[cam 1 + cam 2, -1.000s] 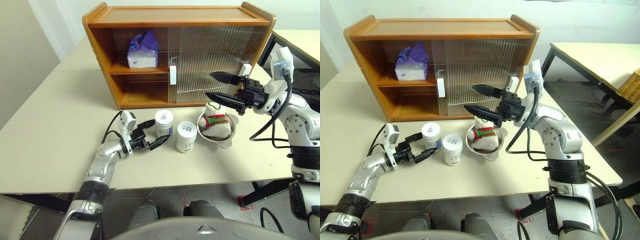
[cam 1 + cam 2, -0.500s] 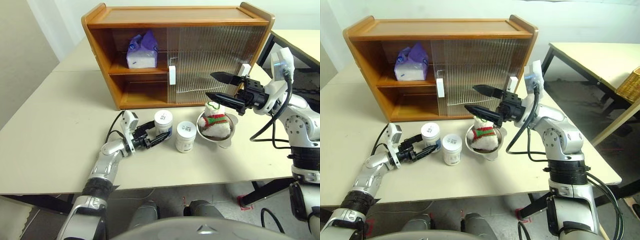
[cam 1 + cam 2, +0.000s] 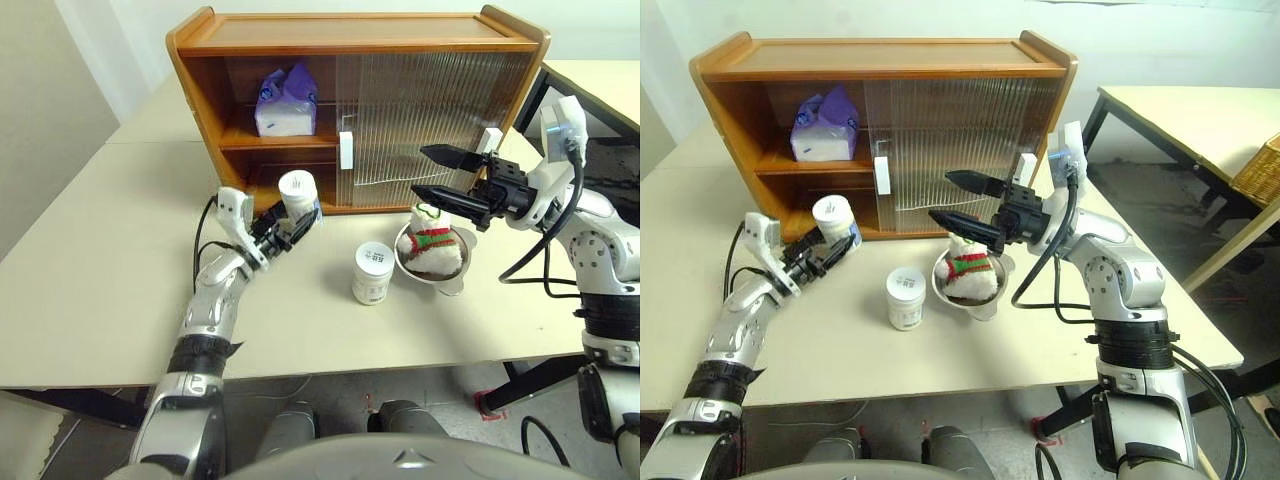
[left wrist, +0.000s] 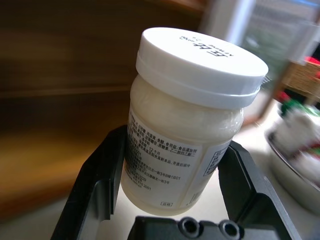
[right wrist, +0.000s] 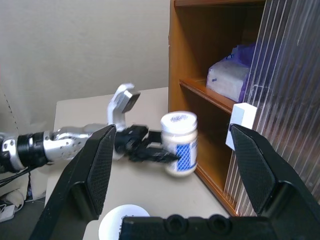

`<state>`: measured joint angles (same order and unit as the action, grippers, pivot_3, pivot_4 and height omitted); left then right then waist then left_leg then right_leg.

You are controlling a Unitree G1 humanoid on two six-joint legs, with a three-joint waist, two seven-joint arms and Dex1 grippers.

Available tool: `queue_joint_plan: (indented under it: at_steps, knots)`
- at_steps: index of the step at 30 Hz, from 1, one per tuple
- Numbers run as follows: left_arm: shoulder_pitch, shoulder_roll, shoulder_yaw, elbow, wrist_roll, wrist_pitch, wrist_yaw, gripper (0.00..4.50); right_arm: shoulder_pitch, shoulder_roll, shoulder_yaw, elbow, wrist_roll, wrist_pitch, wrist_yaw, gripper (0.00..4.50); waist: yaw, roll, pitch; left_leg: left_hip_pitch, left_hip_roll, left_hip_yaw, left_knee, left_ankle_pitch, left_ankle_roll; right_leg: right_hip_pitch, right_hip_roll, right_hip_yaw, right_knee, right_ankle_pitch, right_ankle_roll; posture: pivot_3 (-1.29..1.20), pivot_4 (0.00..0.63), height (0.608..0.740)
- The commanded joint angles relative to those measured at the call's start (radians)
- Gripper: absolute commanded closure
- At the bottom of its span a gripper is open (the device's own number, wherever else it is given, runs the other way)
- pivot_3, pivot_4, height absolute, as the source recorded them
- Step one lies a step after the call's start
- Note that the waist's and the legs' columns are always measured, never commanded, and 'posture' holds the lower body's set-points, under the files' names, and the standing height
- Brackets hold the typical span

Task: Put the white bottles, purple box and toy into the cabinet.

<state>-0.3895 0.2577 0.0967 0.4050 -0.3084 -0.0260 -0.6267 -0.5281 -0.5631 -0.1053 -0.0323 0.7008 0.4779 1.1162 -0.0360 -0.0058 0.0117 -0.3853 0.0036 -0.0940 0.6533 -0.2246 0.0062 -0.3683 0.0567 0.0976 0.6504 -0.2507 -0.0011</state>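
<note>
My left gripper (image 3: pixel 300 214) is shut on one white bottle (image 3: pixel 298 192) and holds it off the table, upright, just in front of the cabinet's (image 3: pixel 350 30) open lower shelf. The bottle (image 4: pixel 192 125) sits between both black fingers (image 4: pixel 97 175). The other white bottle (image 3: pixel 372 272) stands on the table. On the upper shelf rests the purple box (image 3: pixel 285 103). The toy (image 3: pixel 432 245) lies in a steel bowl, and my right gripper (image 3: pixel 436 172) hangs open just above it.
The steel bowl (image 3: pixel 456 280) stands right of the standing bottle. Ribbed sliding doors with white handles (image 3: pixel 345 150) cover the cabinet's right part; its left part is open. A second table (image 3: pixel 1180 110) stands off to the right.
My left gripper closed on the left bottle and lifted it off the table, up and towards the cabinet's lower shelf. The right arm stayed still.
</note>
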Motion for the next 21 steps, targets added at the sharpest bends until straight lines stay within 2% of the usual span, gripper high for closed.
queue_joint_plan:
  at_steps: [1,12,21]
  knots:
    - [-0.072,-0.004,0.012,0.055,0.048,0.004,0.095,1.43,-0.006,0.002,-0.001,0.001,-0.005,-0.007,0.004,0.00,0.001,0.000,0.000,0.000,0.001,0.000,0.001,0.000,0.000,0.001,-0.001,0.000,0.000,0.000,0.000,-0.08,0.000,0.740]
    - [-0.212,-0.042,0.037,0.290,0.089,-0.029,0.248,1.43,0.001,0.001,-0.006,-0.012,-0.003,-0.006,-0.006,0.00,0.000,-0.001,0.000,0.001,0.000,-0.001,0.005,-0.001,0.001,0.003,-0.001,0.001,0.000,0.002,0.002,-0.09,0.000,0.740]
    - [-0.334,-0.057,0.052,0.530,0.135,-0.145,0.351,1.43,0.000,-0.004,-0.005,-0.013,-0.002,-0.004,-0.004,0.00,0.001,-0.001,0.001,0.001,-0.002,0.000,0.005,-0.001,0.001,0.003,0.000,0.001,-0.001,0.002,0.003,-0.09,0.000,0.740]
